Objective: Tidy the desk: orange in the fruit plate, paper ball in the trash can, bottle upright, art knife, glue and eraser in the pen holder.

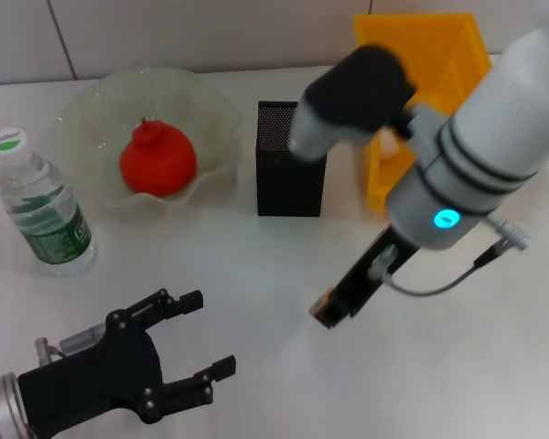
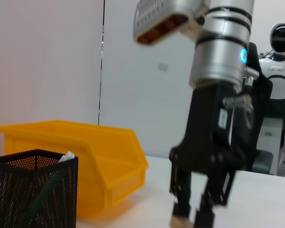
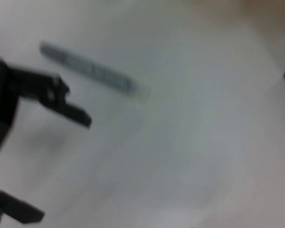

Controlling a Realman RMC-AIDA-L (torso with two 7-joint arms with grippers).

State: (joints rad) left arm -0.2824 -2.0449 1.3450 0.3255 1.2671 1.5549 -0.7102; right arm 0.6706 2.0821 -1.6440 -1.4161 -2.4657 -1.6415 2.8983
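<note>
My right gripper (image 1: 328, 314) hangs just above the table in front of the pen holder (image 1: 291, 174), shut on the small tan eraser (image 2: 180, 221). The orange (image 1: 157, 163) lies in the fruit plate (image 1: 78, 114). At the far left the bottle (image 1: 41, 206) stands upright. Behind my right arm is the yellow trash can (image 1: 430, 55), with a white lump in it (image 2: 67, 156) that seems to be the paper ball. My left gripper (image 1: 210, 332) rests open at the bottom left. A blurred grey bar (image 3: 90, 73), apparently the art knife, lies near its fingers (image 3: 61, 102). The glue is out of view.
The pen holder (image 2: 33, 190) stands right beside the trash can (image 2: 99, 161). My right forearm (image 1: 494, 137) crosses over the bin's front. Bare white table lies between the two grippers. Another robot (image 2: 280, 71) stands far off in the room.
</note>
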